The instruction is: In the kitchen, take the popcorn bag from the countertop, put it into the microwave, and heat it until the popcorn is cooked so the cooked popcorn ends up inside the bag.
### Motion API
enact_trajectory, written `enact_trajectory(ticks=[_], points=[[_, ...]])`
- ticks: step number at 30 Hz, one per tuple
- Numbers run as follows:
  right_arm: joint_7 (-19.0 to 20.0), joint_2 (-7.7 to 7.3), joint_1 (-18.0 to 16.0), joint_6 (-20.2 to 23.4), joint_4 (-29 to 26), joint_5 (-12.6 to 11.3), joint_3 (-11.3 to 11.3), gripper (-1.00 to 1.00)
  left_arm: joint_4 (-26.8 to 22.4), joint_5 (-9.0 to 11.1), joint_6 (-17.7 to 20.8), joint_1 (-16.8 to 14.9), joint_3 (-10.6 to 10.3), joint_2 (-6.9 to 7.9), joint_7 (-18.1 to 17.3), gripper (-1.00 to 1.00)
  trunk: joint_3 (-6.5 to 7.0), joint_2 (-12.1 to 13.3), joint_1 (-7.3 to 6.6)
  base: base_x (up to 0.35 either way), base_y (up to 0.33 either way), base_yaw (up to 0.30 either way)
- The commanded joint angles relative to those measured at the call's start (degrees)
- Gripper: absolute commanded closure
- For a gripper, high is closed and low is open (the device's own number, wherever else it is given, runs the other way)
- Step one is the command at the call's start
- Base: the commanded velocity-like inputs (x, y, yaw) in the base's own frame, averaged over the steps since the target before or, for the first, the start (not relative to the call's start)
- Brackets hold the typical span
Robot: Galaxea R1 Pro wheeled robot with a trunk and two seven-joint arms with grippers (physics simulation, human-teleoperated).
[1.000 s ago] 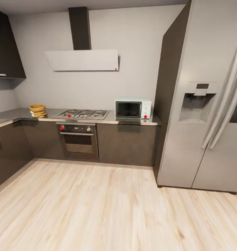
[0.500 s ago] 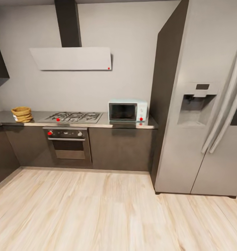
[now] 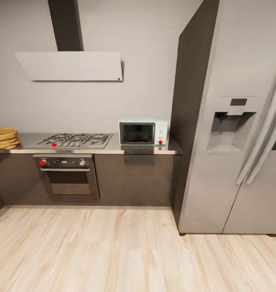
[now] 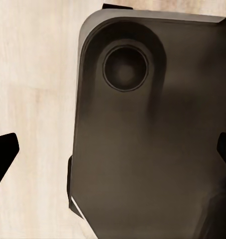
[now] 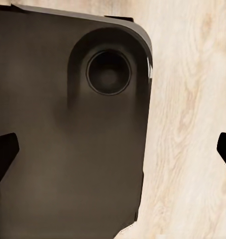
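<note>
Grey countertop (image 3: 113,148): popcorn bag (image 3: 5,138) far left, partly cropped; hob (image 3: 75,140) mid; microwave (image 3: 143,132) right.

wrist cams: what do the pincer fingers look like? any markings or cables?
Little to go on. On the left pincer, each finger shows as a flat black tapered tip at the frame edge. The right pincer looks the same, fingertip black and pointed. No markings or cables visible. Behind them is a dark rounded robot panel with a circular recess.
</note>
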Motion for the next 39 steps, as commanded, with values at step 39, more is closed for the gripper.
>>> enact_trajectory(ticks=[39], points=[[-0.07,-0.18,-0.03,-0.22,0.09,0.29,-0.01,-1.00,0.02,0.77,-0.29,-0.01,0.00,-0.09,0.10,-1.00,-0.03,-0.02,0.03,0.335,0.000,-0.002]])
